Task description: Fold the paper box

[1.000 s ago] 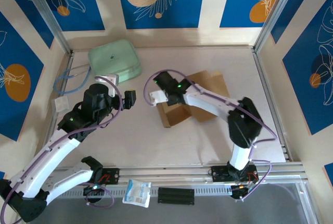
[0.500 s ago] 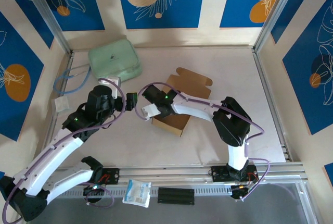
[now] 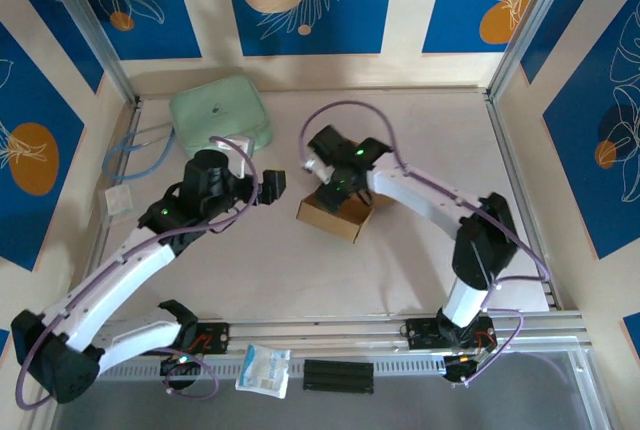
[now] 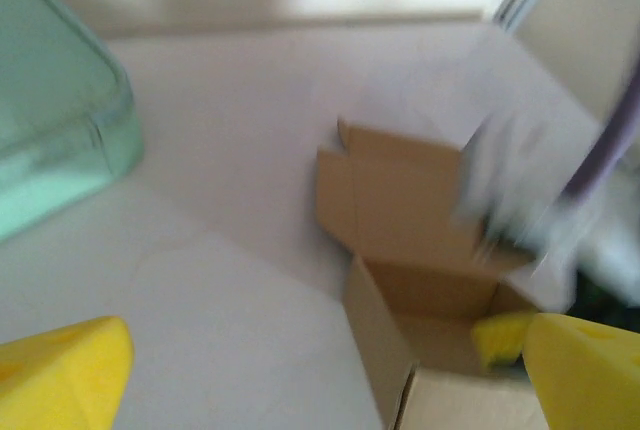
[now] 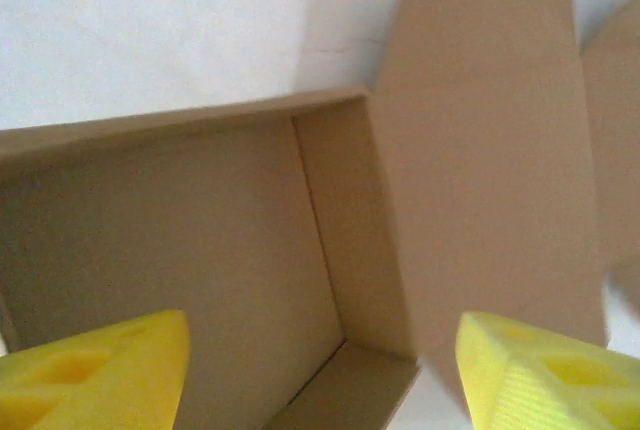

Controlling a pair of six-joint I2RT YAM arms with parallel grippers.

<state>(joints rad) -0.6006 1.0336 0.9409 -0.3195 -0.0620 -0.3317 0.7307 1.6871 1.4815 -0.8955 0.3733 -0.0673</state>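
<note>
1. Pouch [image 3: 220, 115] — mint-green, lying flat, well left of the box [image 3: 336, 220] and behind it.
2. Left gripper [image 3: 273, 186] — just left of the box, jaws wide apart, holding nothing.
3. Box — brown card, partly formed: walls up, top open, one flap flat on the table [image 3: 430, 140] on its far side.
4. Right gripper [image 5: 315, 375] — above the box's open top, jaws wide, gripping nothing; one fingertip over the interior, the other over the flap.

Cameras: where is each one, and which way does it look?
Top external: above and behind, looking down at left arm, right arm and the paper box.
Left wrist: on the left arm, looking across at the box; left gripper frames it.
Right wrist: looking down into the box past the right gripper.
Shared: the box.
</note>
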